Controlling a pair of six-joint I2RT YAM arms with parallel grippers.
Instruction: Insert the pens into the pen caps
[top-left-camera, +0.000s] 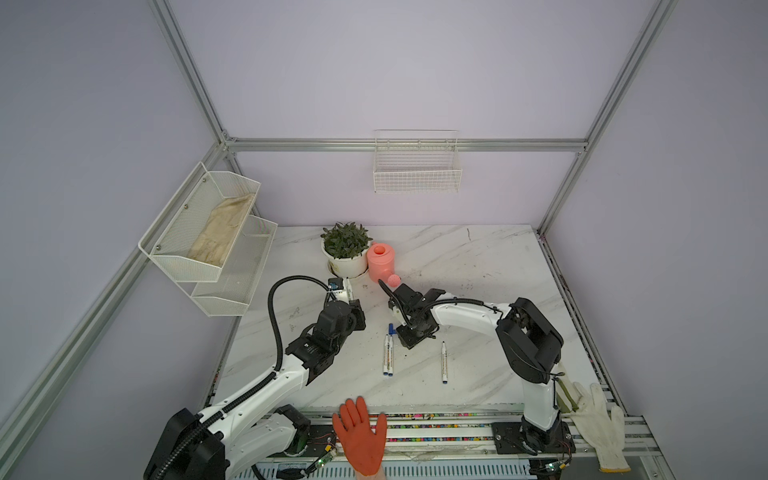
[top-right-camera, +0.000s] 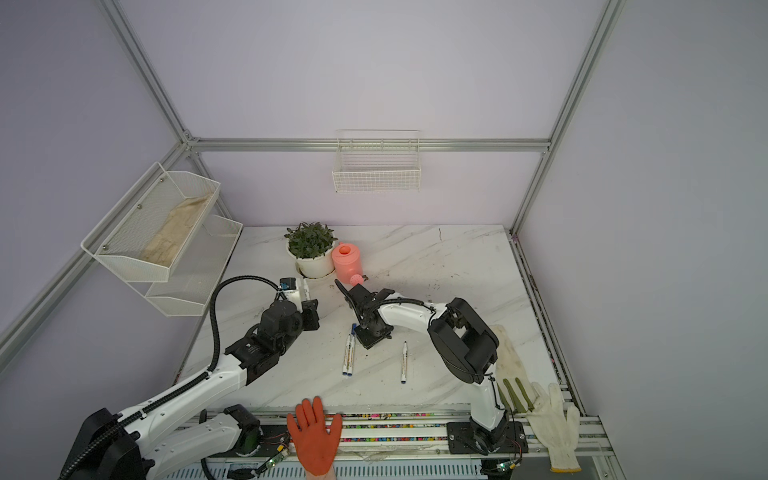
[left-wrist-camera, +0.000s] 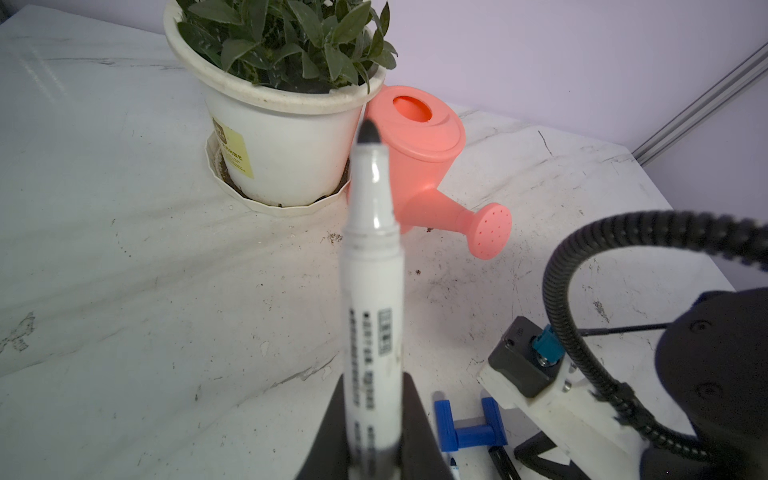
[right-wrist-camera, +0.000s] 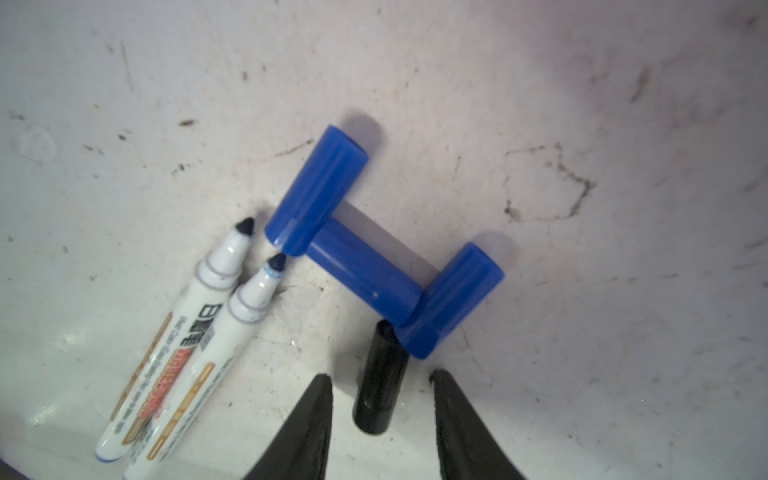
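My left gripper (left-wrist-camera: 372, 399) is shut on a white pen (left-wrist-camera: 370, 291) with a black tip, held off the table and pointing toward the plant. My right gripper (right-wrist-camera: 380, 376) is open and low over the table. Its fingers stand on either side of the black pen cap (right-wrist-camera: 379, 395) without touching it. Three blue pen caps (right-wrist-camera: 365, 276) lie against each other just beyond it, also in the left wrist view (left-wrist-camera: 469, 432). Two uncapped pens (right-wrist-camera: 208, 332) lie side by side next to the caps, and in a top view (top-left-camera: 387, 355). A third pen (top-left-camera: 444, 362) lies alone further right.
A potted plant (top-left-camera: 345, 249) and a pink watering can (top-left-camera: 382, 259) stand behind the arms. An orange-gloved hand (top-left-camera: 360, 436) rests at the table's front edge, and a white glove (top-left-camera: 602, 428) lies at the front right. Wire shelves (top-left-camera: 208, 232) hang on the left wall.
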